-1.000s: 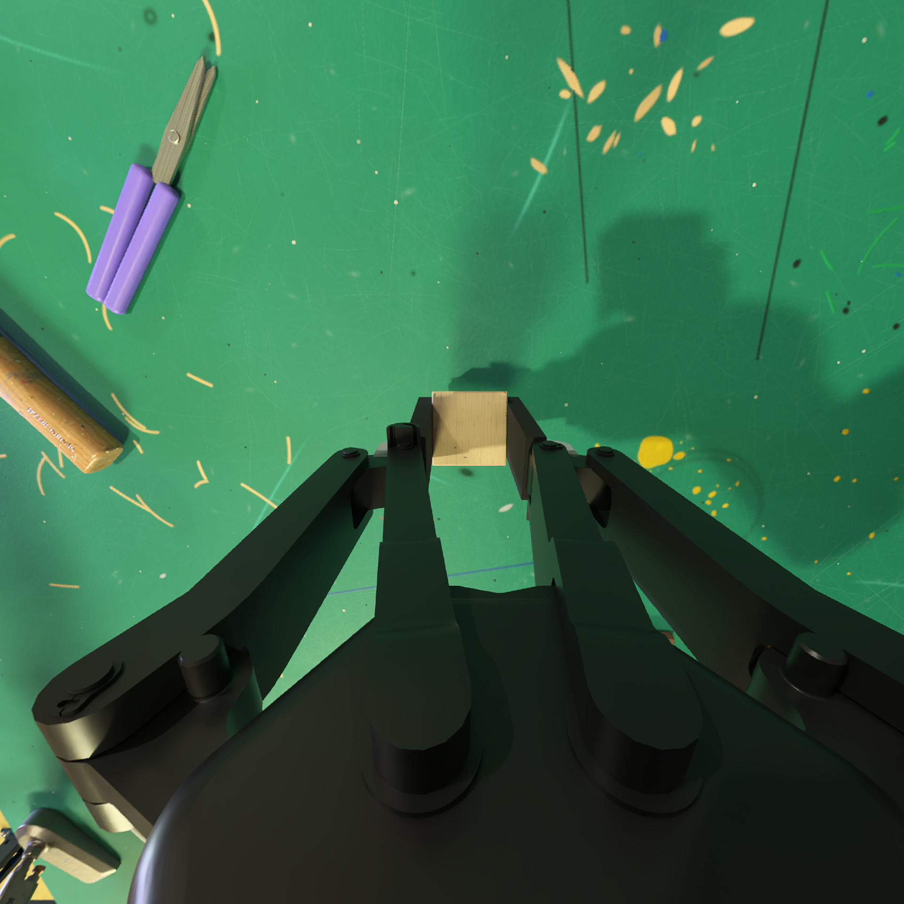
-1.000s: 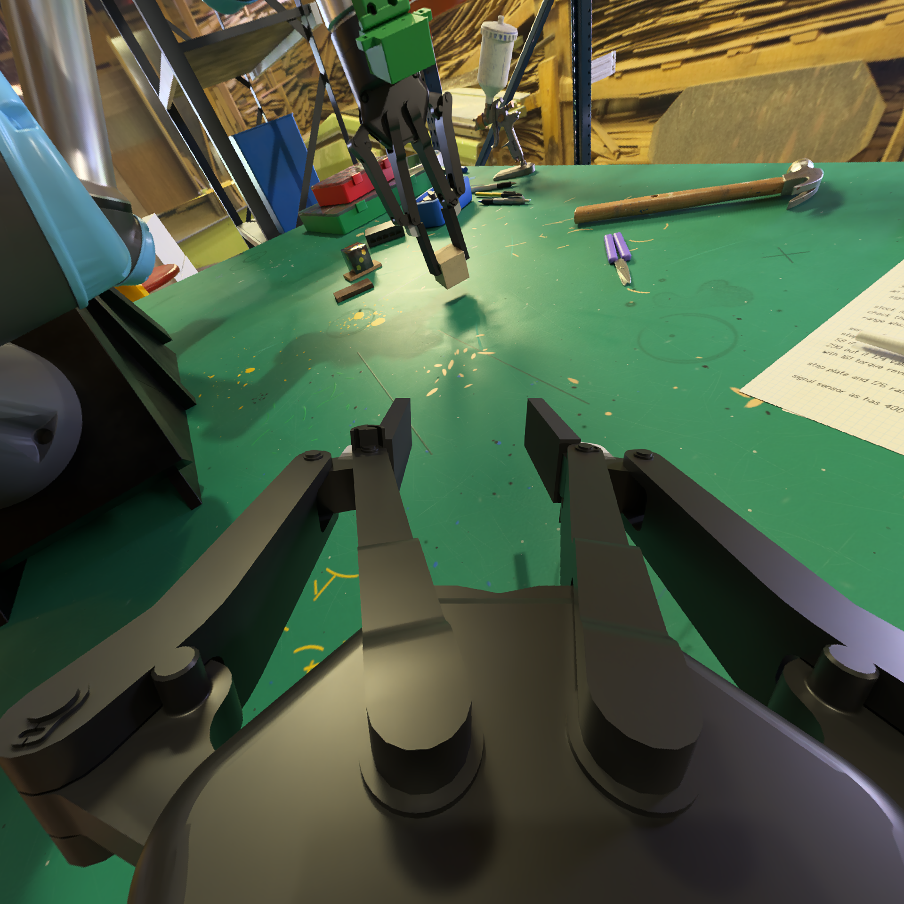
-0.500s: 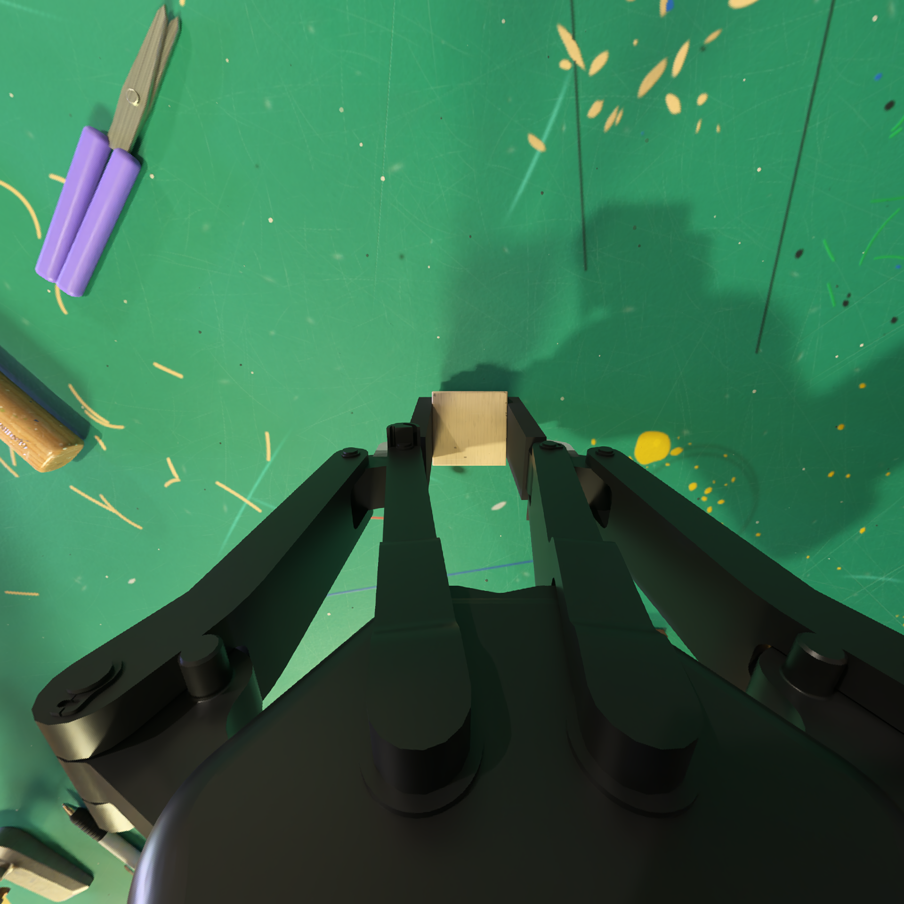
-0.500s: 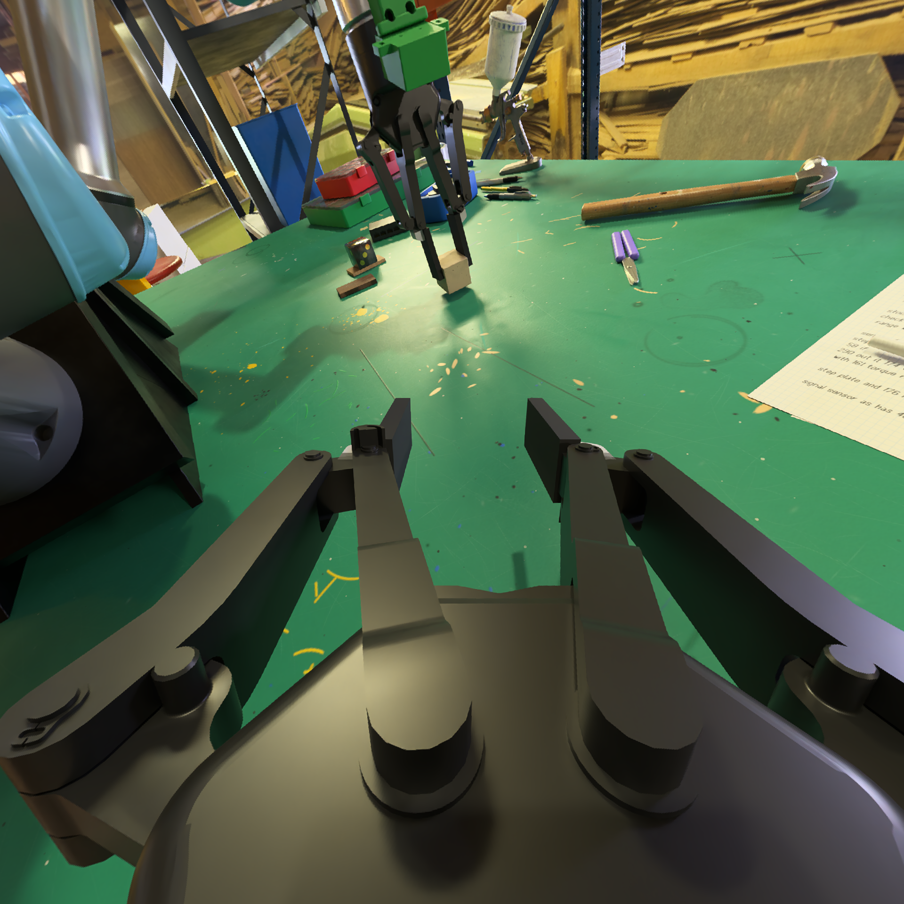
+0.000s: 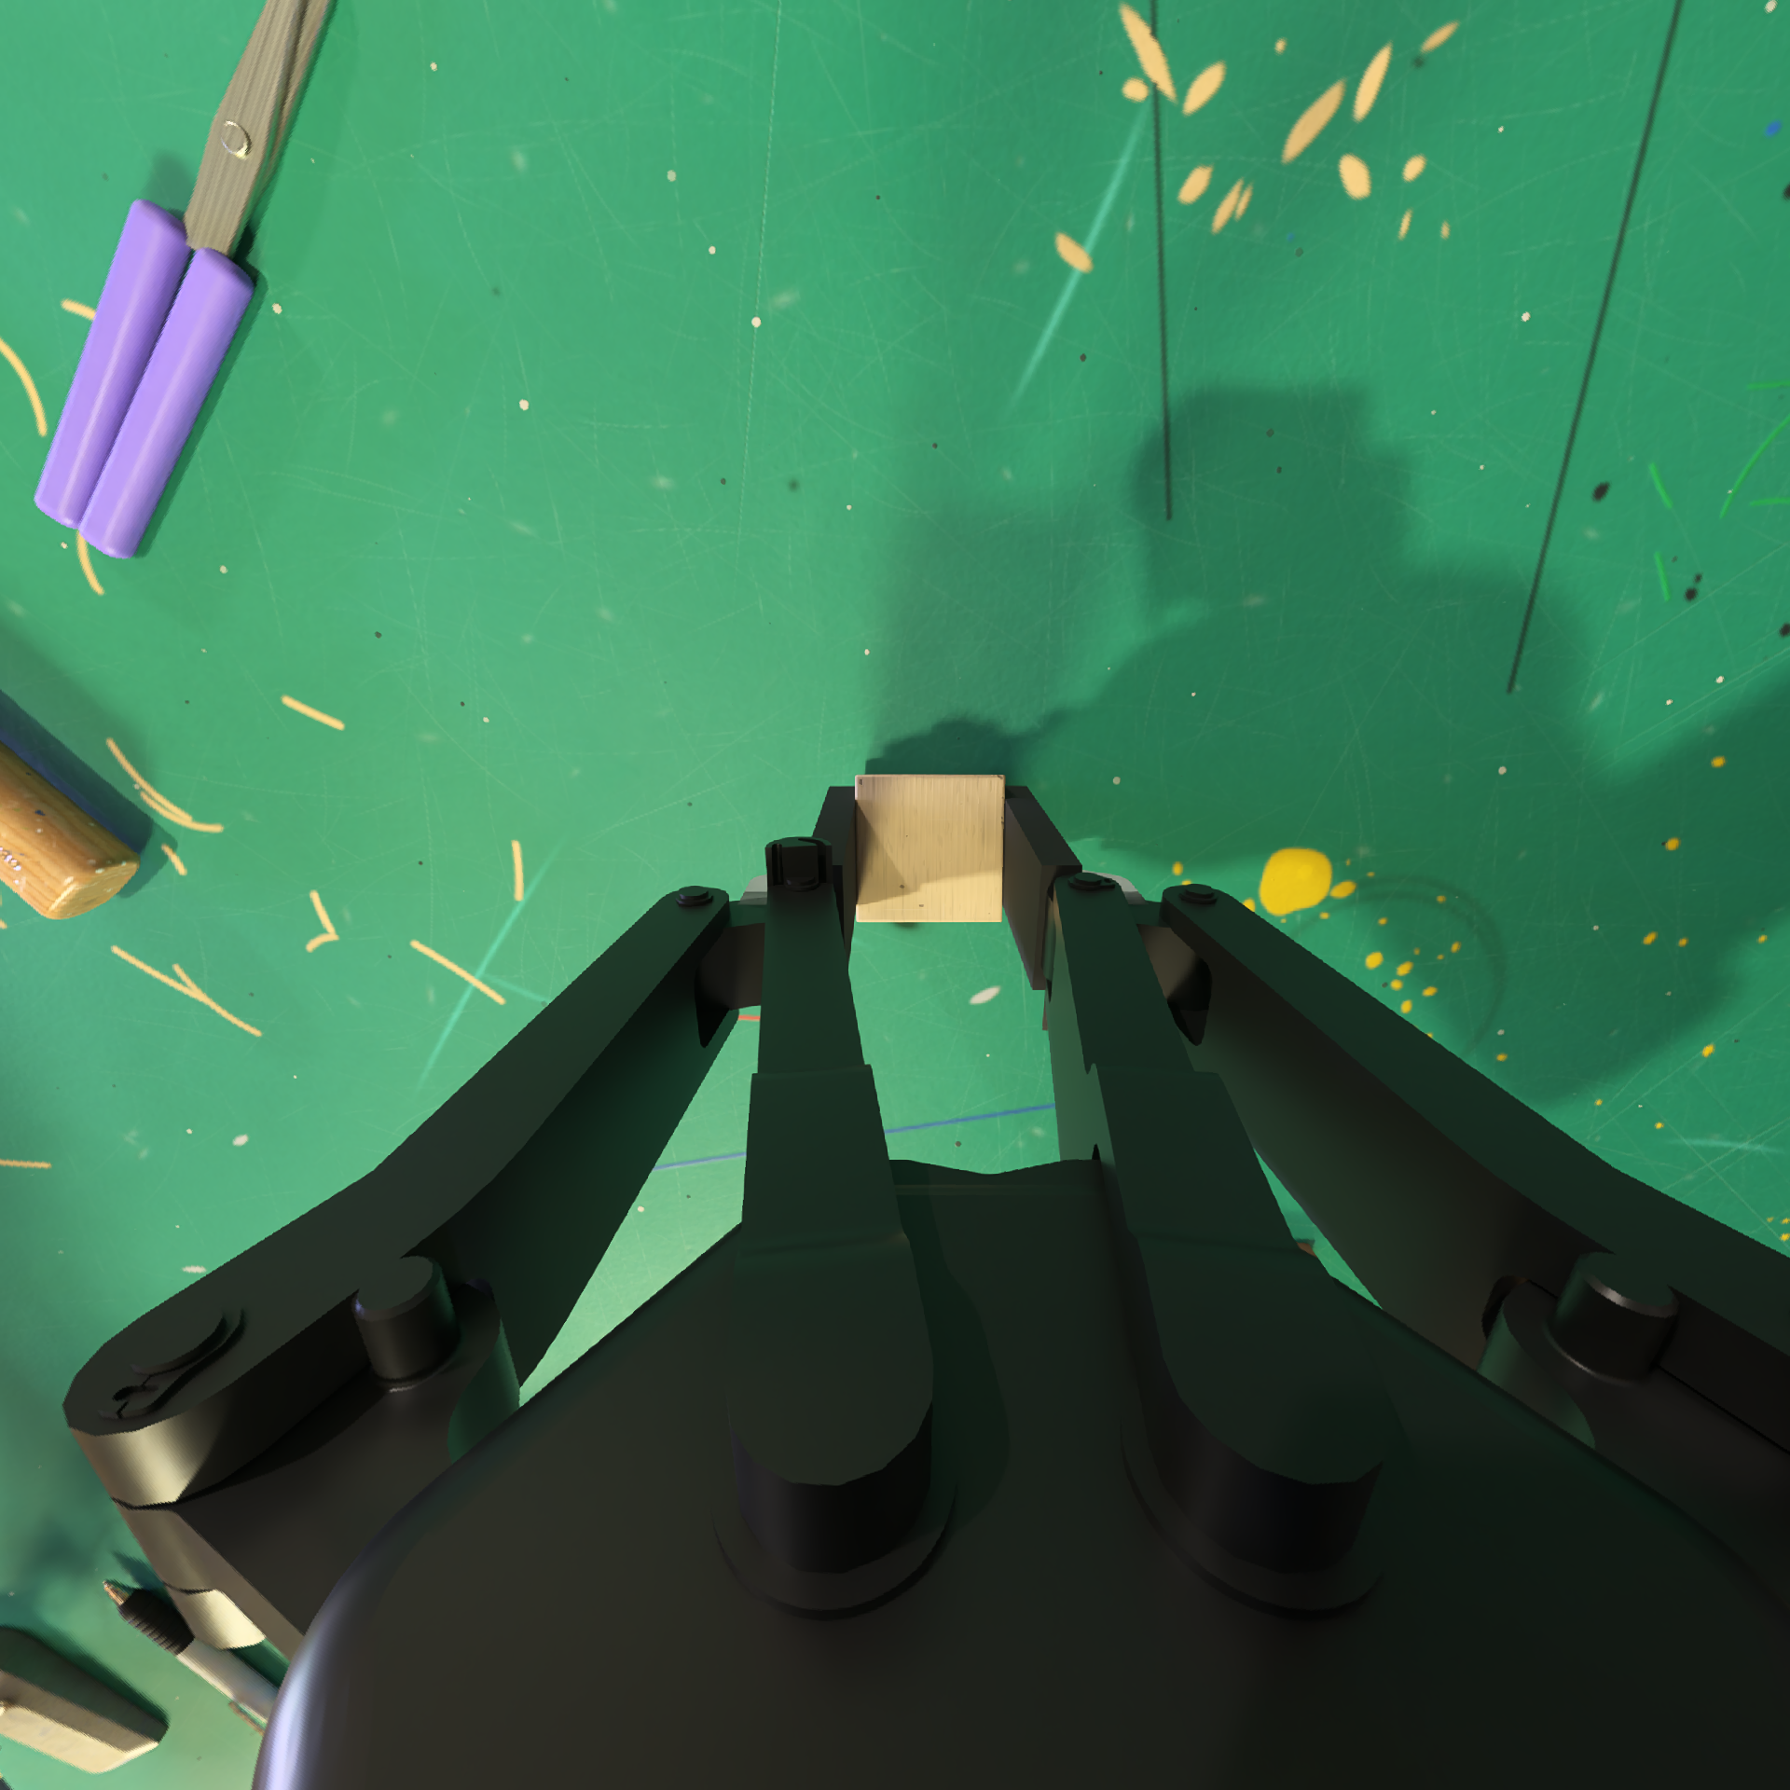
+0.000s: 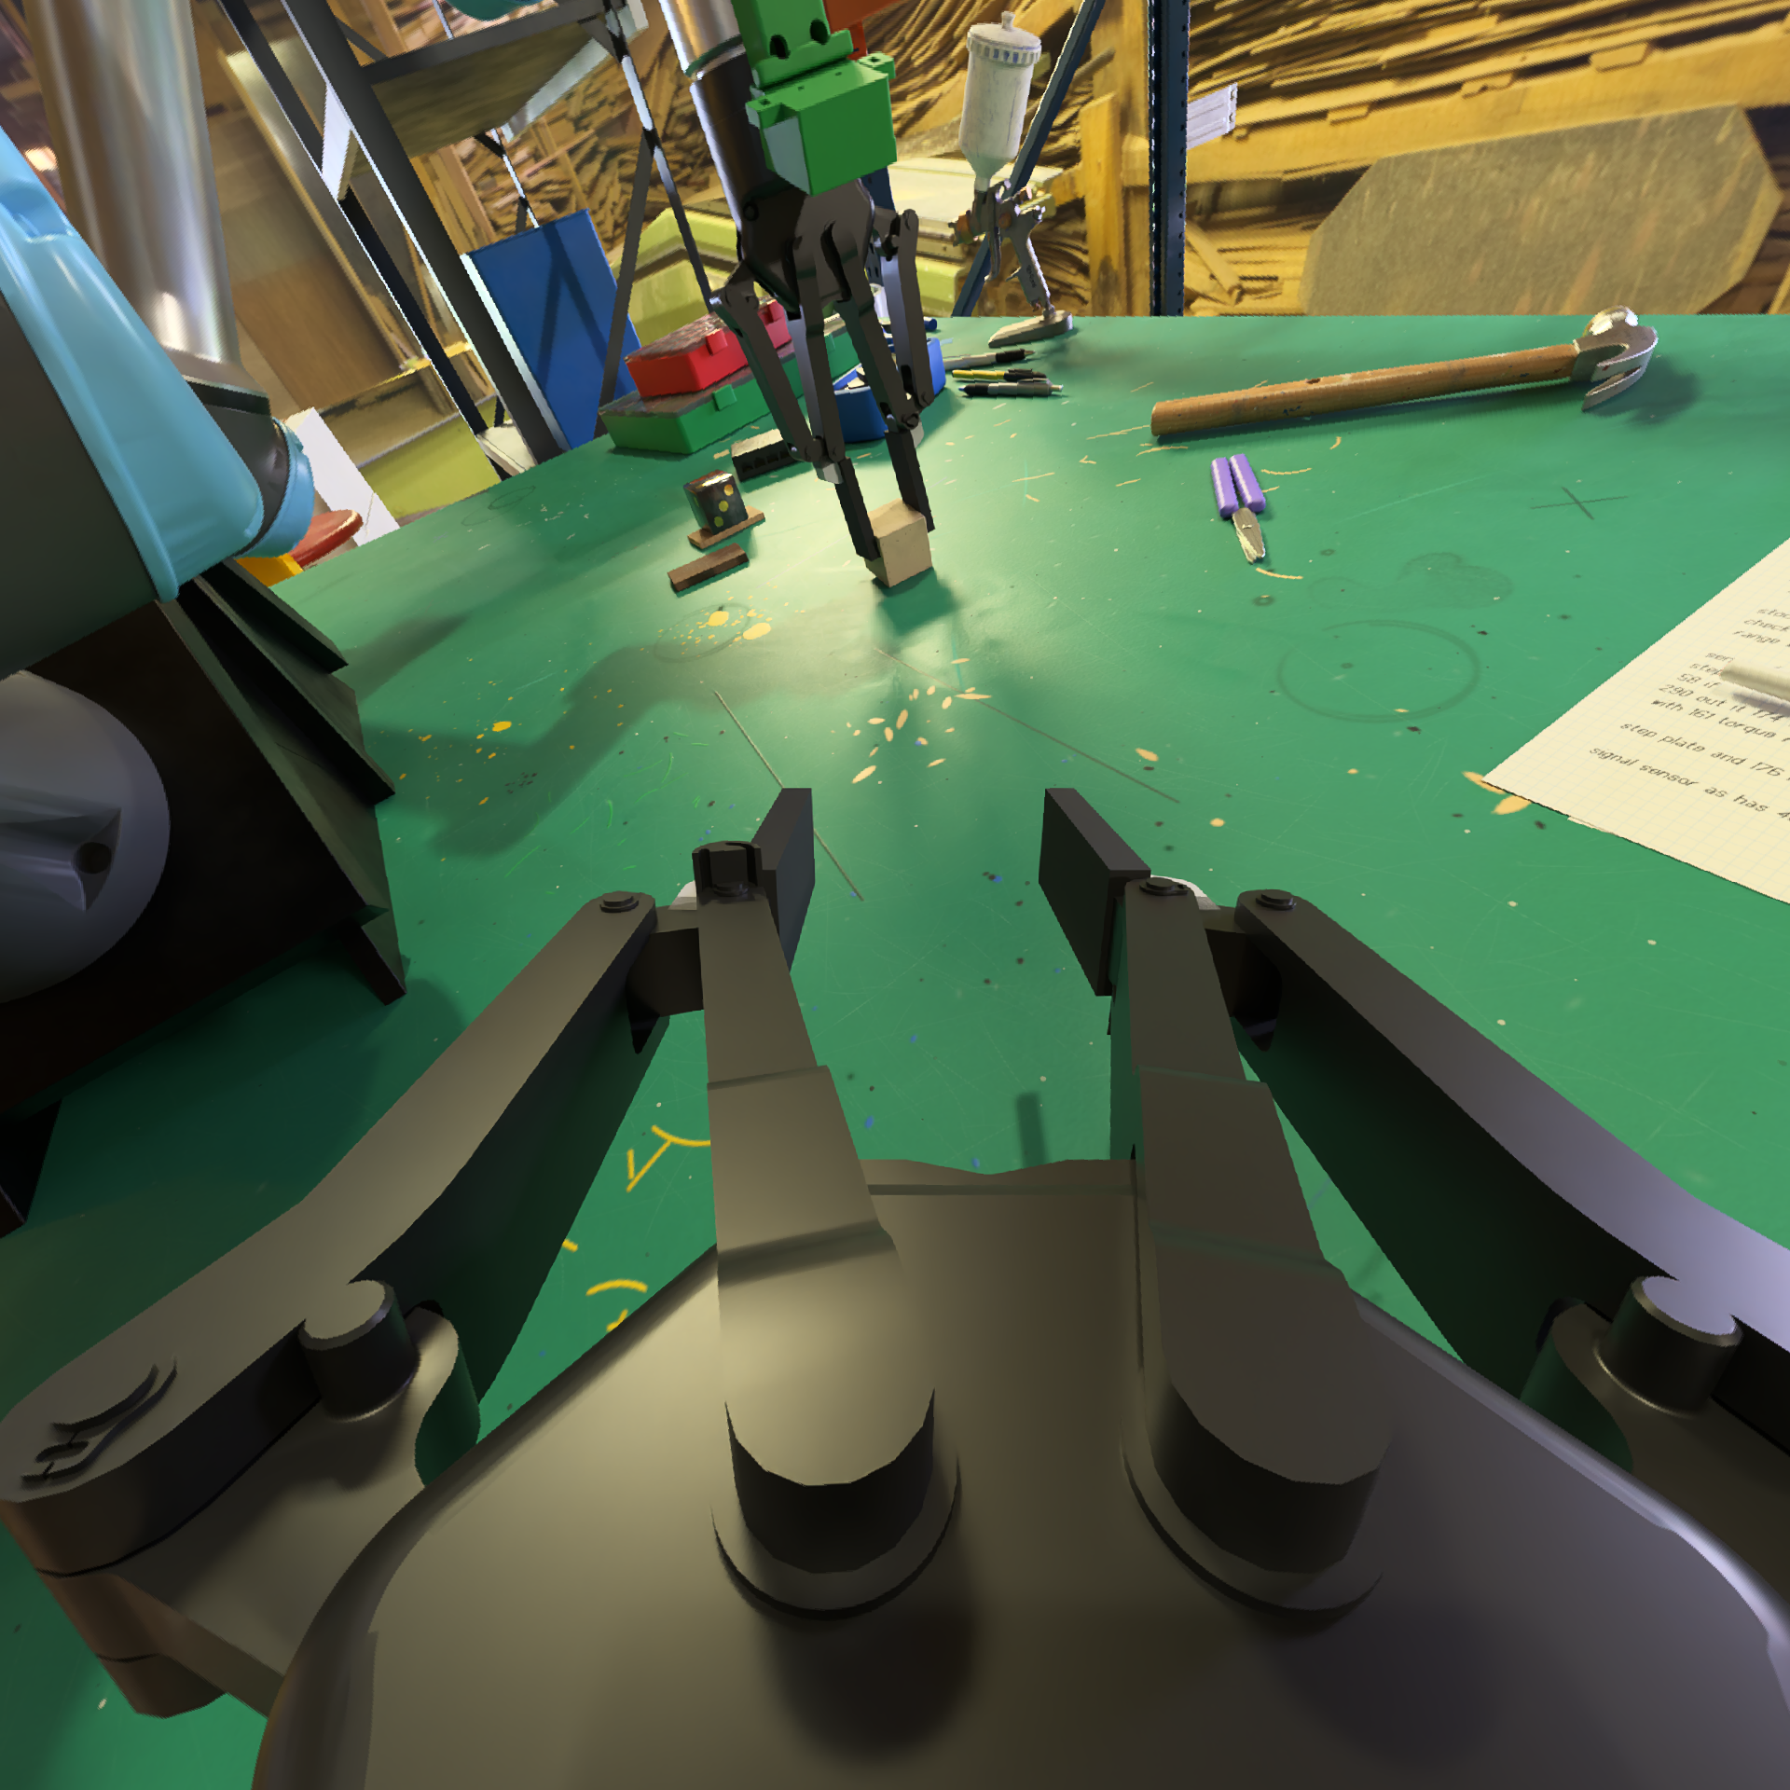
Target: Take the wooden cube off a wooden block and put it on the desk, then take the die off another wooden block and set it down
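My left gripper is shut on the pale wooden cube, pointing down at the green desk. In the right wrist view the cube sits at the desk surface between the left gripper's fingers. Left of it a dark die with yellow dots rests on a brown wooden block. A second, bare wooden block lies just in front. My right gripper is open and empty, low over the near desk.
Purple-handled scissors and a hammer lie on the desk. A printed sheet is at right. Red and green boxes, pens and a spray gun stand at the back. A dark arm base is at left.
The left gripper has lowered the cube from above the desk down to its surface, and shifted slightly. The right gripper has stayed still and open.
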{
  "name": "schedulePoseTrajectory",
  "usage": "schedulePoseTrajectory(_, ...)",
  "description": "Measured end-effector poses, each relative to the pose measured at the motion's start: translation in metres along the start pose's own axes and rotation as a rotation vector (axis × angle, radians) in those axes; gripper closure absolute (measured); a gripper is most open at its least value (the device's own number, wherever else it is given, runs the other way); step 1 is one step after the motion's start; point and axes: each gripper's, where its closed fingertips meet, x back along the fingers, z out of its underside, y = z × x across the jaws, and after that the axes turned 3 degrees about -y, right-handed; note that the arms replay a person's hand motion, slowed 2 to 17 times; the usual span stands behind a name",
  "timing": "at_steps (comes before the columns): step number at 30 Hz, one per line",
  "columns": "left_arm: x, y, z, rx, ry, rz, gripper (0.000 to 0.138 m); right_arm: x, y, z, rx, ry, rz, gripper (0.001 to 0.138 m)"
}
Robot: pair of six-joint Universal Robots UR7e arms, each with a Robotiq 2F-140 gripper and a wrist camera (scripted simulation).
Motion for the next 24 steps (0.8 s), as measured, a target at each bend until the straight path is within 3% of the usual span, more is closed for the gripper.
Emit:
schedulePoseTrajectory(4,0.000,0.000,0.000,-0.001,0.011,-0.009,0.100,0.001,0.001,0.000,0.001,-0.003,0.000,0.076)
schedulePoseTrajectory(6,-0.001,0.002,0.003,-0.003,0.024,-0.025,0.080,0.001,0.001,-0.001,0.002,-0.005,-0.001,0.076)
schedulePoseTrajectory(7,-0.001,0.003,0.004,-0.004,0.030,-0.035,0.076,0.001,0.001,-0.001,0.003,-0.006,-0.001,0.076)
schedulePoseTrajectory(16,0.009,0.009,0.006,-0.009,0.044,-0.118,0.066,0.003,0.003,-0.002,0.011,-0.017,-0.002,0.074)
schedulePoseTrajectory(24,0.040,0.011,-0.002,0.006,-0.035,-0.191,0.061,0.004,0.004,-0.002,0.011,-0.030,-0.009,0.074)
